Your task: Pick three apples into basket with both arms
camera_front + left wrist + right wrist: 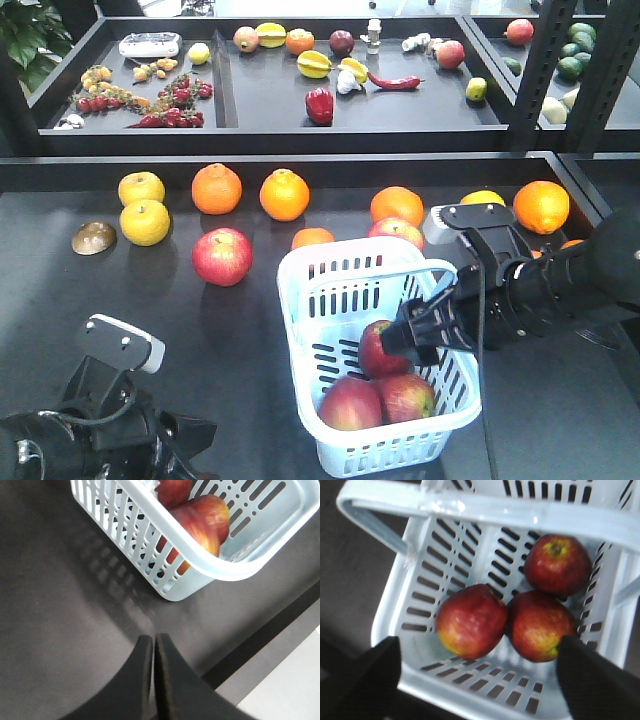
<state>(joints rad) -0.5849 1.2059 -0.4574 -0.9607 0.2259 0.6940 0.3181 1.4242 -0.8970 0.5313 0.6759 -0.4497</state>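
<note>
Right gripper (480, 672) hangs wide open over the basket (395, 605) and holds nothing; its two black fingers stand apart on both sides of the view. Three apples (472, 621) lie inside the basket, touching one another at the near end. Left gripper (152, 650) is closed, fingers pressed together, empty, low beside the basket's corner. I judge the picking is complete. To finish well, the right arm should rise straight up, so the fingers do not catch the hoop handle (485, 510) or tip the basket.
</note>
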